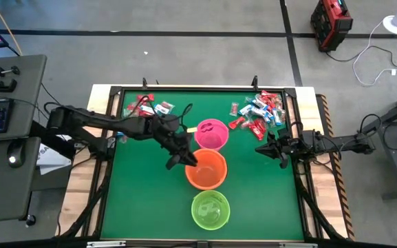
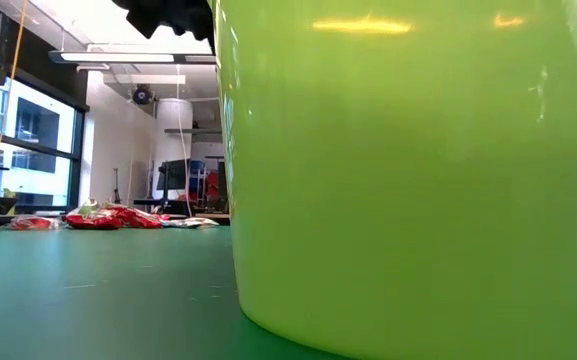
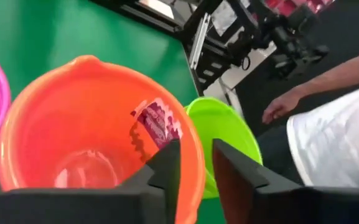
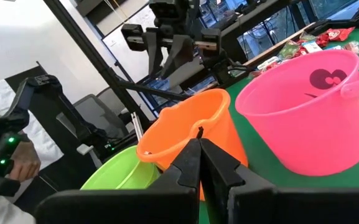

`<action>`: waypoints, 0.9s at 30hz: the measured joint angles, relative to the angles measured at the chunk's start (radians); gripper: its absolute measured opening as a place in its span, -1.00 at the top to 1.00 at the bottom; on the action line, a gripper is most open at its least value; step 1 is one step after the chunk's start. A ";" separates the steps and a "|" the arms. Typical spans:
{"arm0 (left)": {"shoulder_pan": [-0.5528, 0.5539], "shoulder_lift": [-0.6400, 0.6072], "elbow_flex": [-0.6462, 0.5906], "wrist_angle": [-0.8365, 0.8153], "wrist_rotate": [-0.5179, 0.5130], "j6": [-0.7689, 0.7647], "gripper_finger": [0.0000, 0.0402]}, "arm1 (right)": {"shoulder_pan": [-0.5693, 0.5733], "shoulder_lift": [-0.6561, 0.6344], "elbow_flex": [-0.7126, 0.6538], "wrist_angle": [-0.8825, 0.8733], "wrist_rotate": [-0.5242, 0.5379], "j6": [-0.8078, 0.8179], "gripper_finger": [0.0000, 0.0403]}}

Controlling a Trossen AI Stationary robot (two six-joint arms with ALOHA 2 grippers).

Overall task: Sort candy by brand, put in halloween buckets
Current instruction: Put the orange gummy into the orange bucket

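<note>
The green bucket [image 1: 210, 209] stands nearest the front edge of the green worktop [image 1: 143, 200], so close to the low camera that it fills most of that view. Just behind it is the orange bucket [image 1: 206, 169], and behind that, touching or nearly so, the pink bucket [image 1: 211, 134].

The left gripper [image 1: 181, 160] hangs over the orange bucket's left rim. Its jaws stand slightly apart, and a red-and-white candy packet [image 3: 156, 122] sits tilted just past the fingertips, inside the orange bucket; whether the fingers touch it cannot be told.

To the right of the orange bucket, near the worktop's right edge, the right gripper [image 1: 262, 147] waits with its jaws together, holding nothing.

Farther back, one heap of candy [image 1: 145, 107] lies left of the pink bucket near the far edge, and a larger heap [image 1: 257, 113] lies to its right.

Beyond the green bucket, the left wrist view shows a person's hand [image 3: 279, 107] and a white sleeve [image 3: 338, 140].
</note>
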 joint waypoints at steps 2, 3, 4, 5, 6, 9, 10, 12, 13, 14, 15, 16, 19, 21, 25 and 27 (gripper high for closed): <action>0.015 -0.006 0.002 0.001 0.007 -0.023 0.39 | 0.000 0.000 0.000 0.000 0.000 0.000 1.00; 0.027 -0.014 0.009 -0.028 0.020 -0.031 0.32 | 0.000 0.000 0.000 0.000 0.000 0.000 1.00; 0.043 -0.022 0.023 -0.073 0.040 -0.033 0.27 | 0.000 0.000 0.000 0.000 0.000 0.000 1.00; 0.062 -0.034 0.043 -0.129 0.063 -0.025 0.22 | 0.000 0.000 0.000 0.000 0.000 0.000 1.00; 0.083 -0.049 0.064 -0.198 0.079 -0.006 0.18 | 0.000 0.000 0.000 0.000 0.000 0.000 1.00; 0.153 -0.098 0.105 -0.393 0.069 0.063 0.11 | 0.000 0.000 0.000 0.000 0.000 0.000 1.00; 0.175 -0.113 0.106 -0.438 0.035 0.092 0.10 | 0.000 0.001 0.000 0.000 0.000 0.000 1.00; 0.219 -0.144 0.104 -0.524 -0.067 0.155 0.10 | 0.000 0.001 0.000 0.000 0.000 0.000 1.00; 0.239 -0.156 0.104 -0.551 -0.124 0.187 0.11 | 0.000 0.002 0.000 0.000 0.000 0.000 1.00; 0.261 -0.165 0.104 -0.568 -0.169 0.210 0.11 | 0.000 0.002 0.000 0.000 0.000 0.000 1.00; 0.284 -0.169 0.105 -0.582 -0.195 0.225 0.12 | 0.000 0.002 0.000 0.000 0.000 -0.006 1.00; 0.307 -0.170 0.105 -0.589 -0.199 0.230 0.12 | 0.000 0.002 0.000 0.000 0.001 -0.038 1.00; 0.371 -0.169 0.104 -0.588 -0.160 0.210 0.13 | 0.000 0.002 0.000 0.016 0.064 -0.190 1.00; 0.402 -0.170 0.104 -0.587 -0.125 0.197 0.13 | 0.000 0.003 0.000 0.105 0.144 -0.164 1.00; 0.440 -0.170 0.104 -0.571 -0.112 0.195 0.13 | 0.000 0.005 0.001 0.355 0.316 0.088 1.00; 0.452 -0.170 0.104 -0.556 -0.113 0.207 0.13 | -0.001 0.006 0.001 0.459 0.461 0.157 1.00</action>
